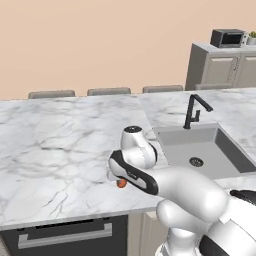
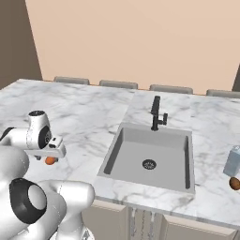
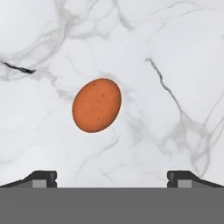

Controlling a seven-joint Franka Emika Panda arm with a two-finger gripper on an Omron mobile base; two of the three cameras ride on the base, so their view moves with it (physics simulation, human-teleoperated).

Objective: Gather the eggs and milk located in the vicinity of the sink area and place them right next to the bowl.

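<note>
Early in the gathering, by the look of it: orange-brown egg (image 3: 96, 111) lying loose on the marble bench (image 1: 60, 145) left of the sink (image 2: 154, 159), milk carton (image 2: 233, 161) and brown egg (image 2: 235, 183) waiting together on the bench at the sink's right side, none beside a bowl. Jaws (image 3: 111, 177) spread fully wide and gripping nothing, hovering above the orange-brown egg. Egg seen ahead of the fingertips (image 3: 41, 177) and nearer this one, not yet between them.
</note>
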